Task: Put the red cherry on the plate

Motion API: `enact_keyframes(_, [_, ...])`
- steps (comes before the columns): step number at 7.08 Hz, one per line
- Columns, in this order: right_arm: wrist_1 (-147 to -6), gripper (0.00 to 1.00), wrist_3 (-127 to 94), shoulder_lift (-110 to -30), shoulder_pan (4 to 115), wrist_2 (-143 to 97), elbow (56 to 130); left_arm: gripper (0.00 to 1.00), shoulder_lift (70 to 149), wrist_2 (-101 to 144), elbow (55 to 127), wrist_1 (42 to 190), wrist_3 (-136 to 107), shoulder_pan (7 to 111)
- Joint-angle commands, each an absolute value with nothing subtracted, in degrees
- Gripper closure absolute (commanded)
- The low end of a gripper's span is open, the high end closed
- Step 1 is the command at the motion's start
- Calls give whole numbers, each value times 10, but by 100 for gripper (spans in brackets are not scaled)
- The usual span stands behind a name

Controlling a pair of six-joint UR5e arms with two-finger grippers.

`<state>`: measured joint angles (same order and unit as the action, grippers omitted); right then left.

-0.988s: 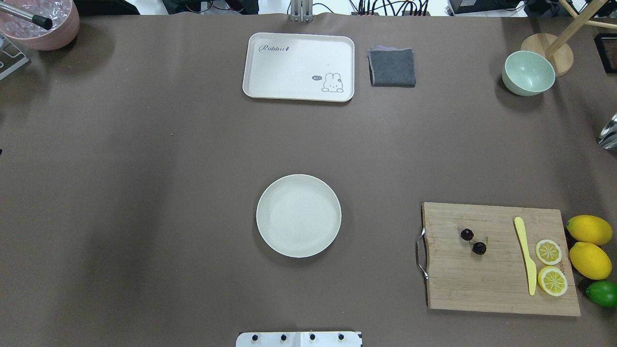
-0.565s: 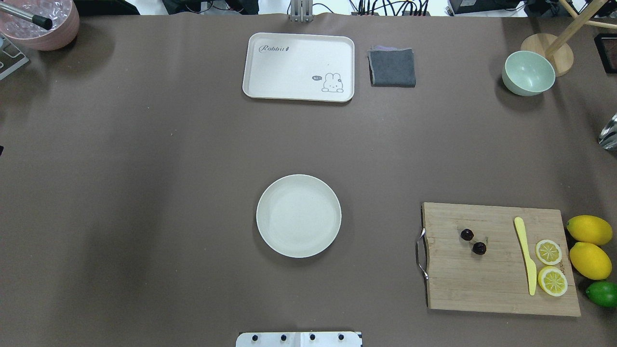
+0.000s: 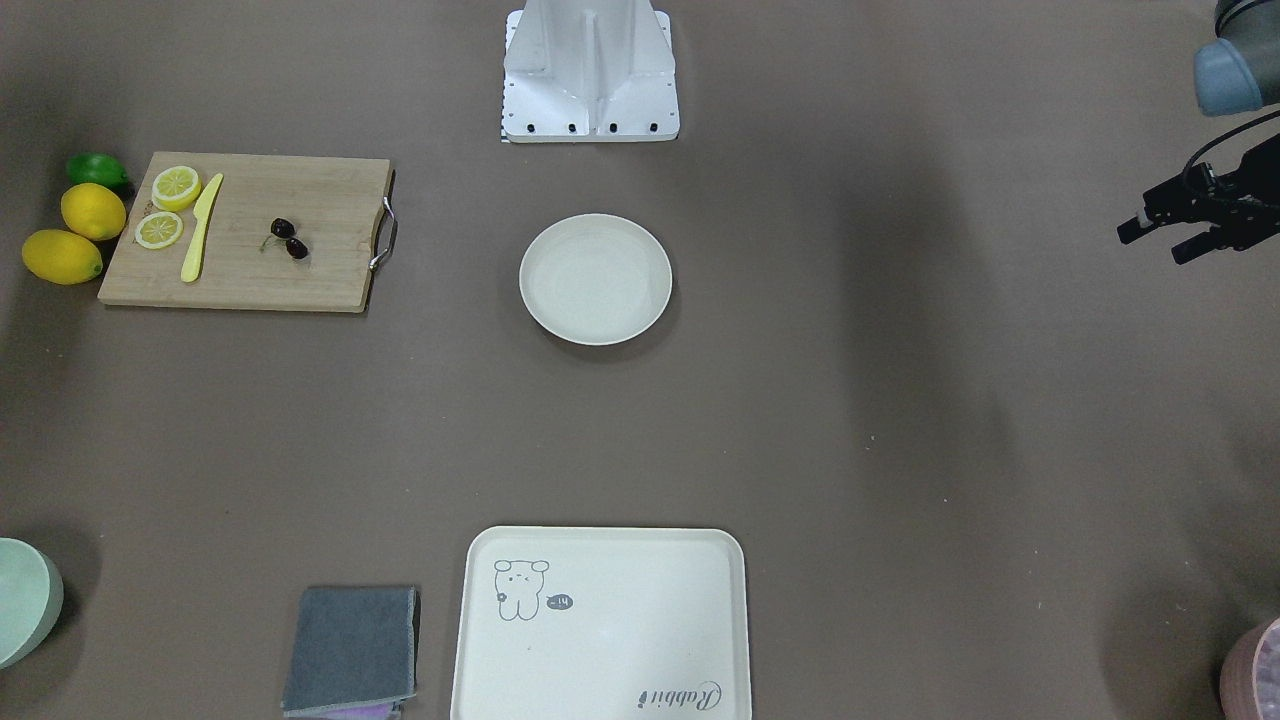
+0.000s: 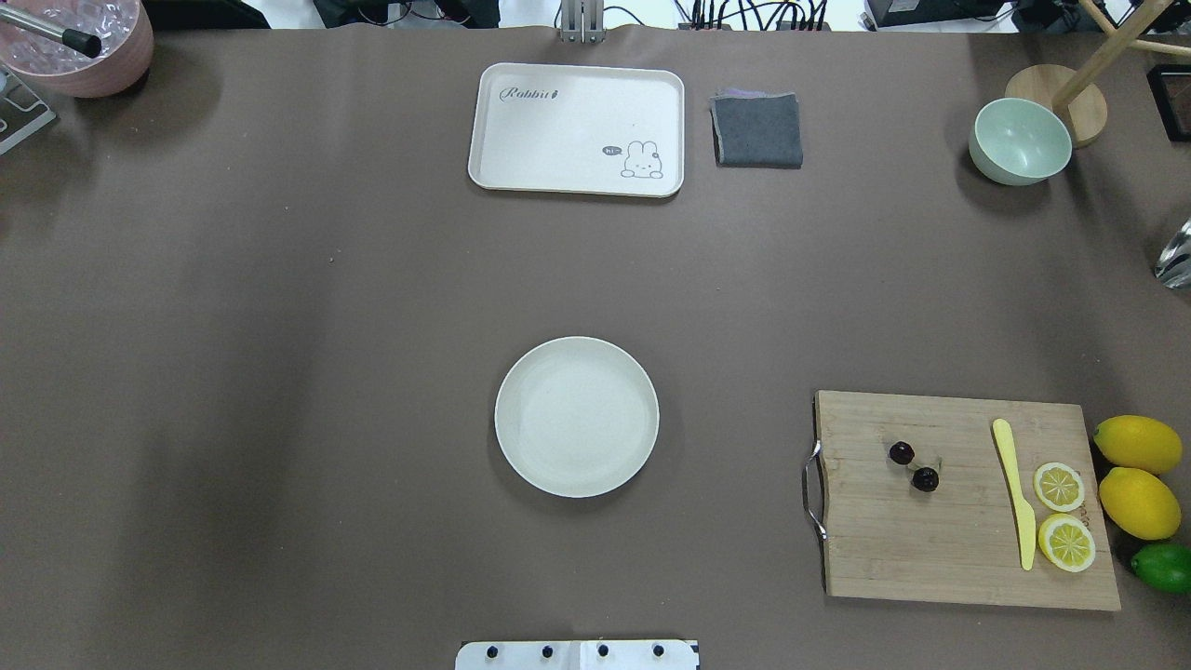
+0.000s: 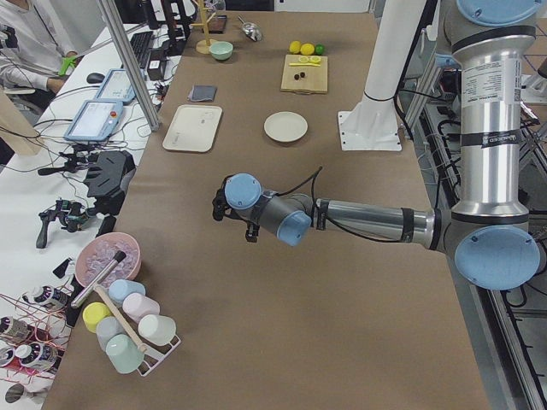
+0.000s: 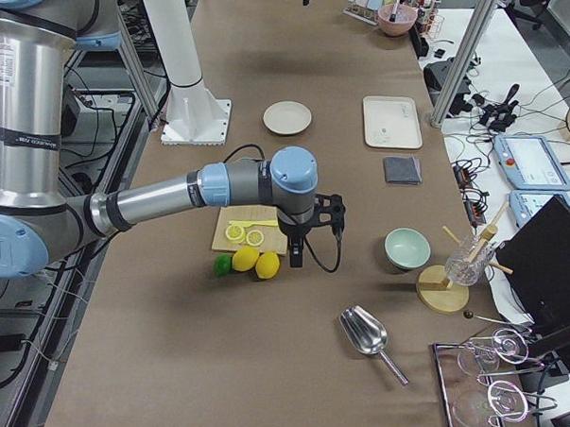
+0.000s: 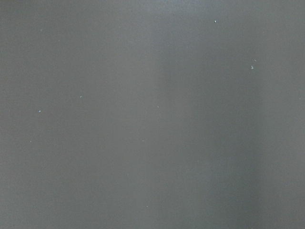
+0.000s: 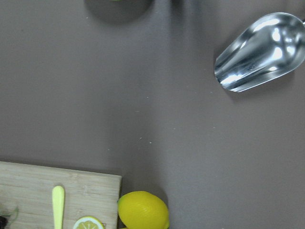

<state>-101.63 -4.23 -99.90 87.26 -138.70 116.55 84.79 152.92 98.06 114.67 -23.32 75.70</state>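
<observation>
At the frame edge, left gripper (image 3: 1158,242) stands apart, arm cropped; right gripper (image 6: 296,260): cannot tell.

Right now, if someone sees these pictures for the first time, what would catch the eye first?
The cream plate sits empty at the centre of the table. To the robot's right, a wooden cutting board carries two red cherries, with bright yellow lemons beside it.
</observation>
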Motion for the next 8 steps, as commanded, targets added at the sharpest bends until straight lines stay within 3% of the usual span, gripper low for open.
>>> enact_keyframes(1, [-1016,1,-117,-1008,788,-1382,1245,3,845,1530,940,1146,-170,772])
enact_keyframes(3, [-1013,1,-194,-1005,691,-1357,1303,3,846,1529,933,1144,-166,790])
enact_keyframes(5, [-971,1,-339,-932,525,-1273,1296,2,846,1548,938,1127,-167,798])
enact_keyframes(8, [-970,2,-342,-921,453,-1241,1306,2,846,1551,949,1126,-167,830])
